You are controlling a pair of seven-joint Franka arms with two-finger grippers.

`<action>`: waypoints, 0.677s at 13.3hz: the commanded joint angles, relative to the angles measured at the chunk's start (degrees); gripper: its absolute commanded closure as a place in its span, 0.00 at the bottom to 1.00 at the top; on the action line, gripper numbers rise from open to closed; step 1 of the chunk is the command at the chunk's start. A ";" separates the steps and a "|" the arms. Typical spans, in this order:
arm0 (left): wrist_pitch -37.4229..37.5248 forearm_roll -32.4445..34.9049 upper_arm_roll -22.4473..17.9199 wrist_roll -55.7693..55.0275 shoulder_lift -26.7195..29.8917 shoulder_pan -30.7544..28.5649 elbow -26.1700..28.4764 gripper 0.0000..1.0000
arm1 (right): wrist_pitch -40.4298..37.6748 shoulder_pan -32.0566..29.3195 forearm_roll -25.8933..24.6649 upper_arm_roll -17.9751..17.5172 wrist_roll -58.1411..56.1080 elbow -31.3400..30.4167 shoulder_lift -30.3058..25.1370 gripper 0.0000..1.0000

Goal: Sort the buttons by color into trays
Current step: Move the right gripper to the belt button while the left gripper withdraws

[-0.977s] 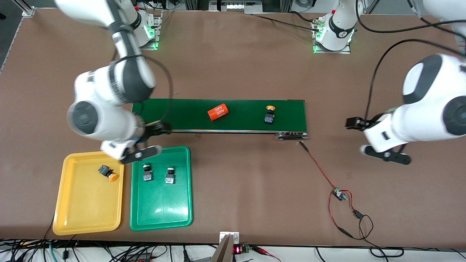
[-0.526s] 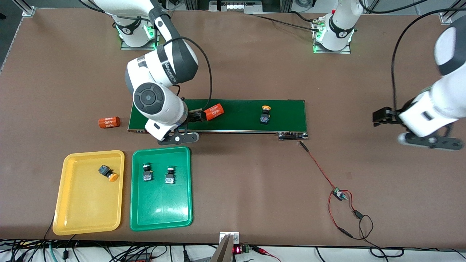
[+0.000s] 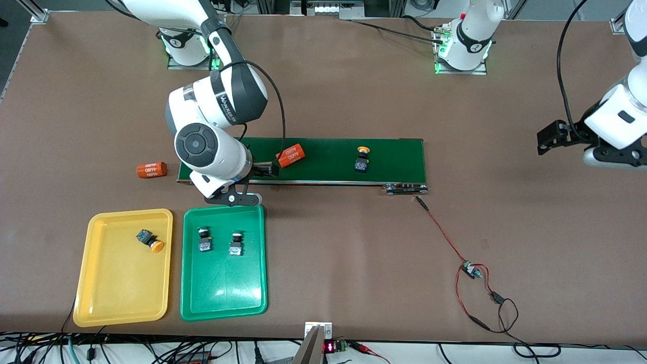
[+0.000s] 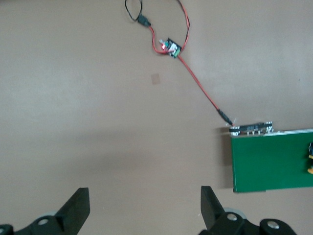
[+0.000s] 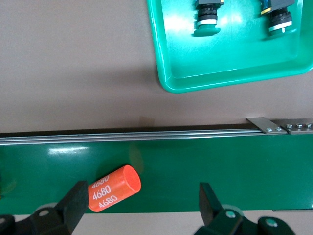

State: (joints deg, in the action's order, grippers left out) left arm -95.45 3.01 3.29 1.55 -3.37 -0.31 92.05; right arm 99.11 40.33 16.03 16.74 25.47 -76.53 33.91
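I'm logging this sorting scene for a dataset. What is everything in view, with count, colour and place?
Yellow tray: one, at the right arm's end, holding one orange-capped button.
Green tray: one, beside the yellow tray, holding two green-capped buttons.
Belt: one, dark green, farther from the camera than the trays.
Button on the belt: one, orange cap.
Cylinders: two, orange, marked 4680; one on the belt, one on the table off the belt's end.
Wire: one, red and black, running from the belt.
Right gripper: over the belt, jaws open.
Left gripper: over bare table, jaws open.
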 commanded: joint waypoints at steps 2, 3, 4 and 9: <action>-1.93 -1.42 -2.41 0.73 5.22 2.33 6.65 0.00 | 3.36 0.36 -0.57 -0.57 -4.70 -3.79 -0.86 0.00; -1.93 -1.42 -2.41 0.73 5.30 2.94 6.65 0.00 | 3.98 0.54 -0.56 -1.35 -4.90 -4.24 -0.86 0.00; -1.85 -1.42 -2.41 0.73 5.48 3.12 6.74 0.00 | 4.59 0.54 -1.08 -3.19 -4.82 -4.33 -0.86 0.00; -0.36 -1.16 -1.62 0.82 5.22 3.39 6.05 0.00 | 5.74 0.63 -1.00 -6.63 3.53 -4.50 -0.34 0.00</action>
State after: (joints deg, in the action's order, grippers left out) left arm -96.23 2.90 2.22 1.56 0.75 2.28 97.43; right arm 103.55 41.00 15.96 11.37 26.88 -80.18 34.00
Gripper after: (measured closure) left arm 0.000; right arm 0.000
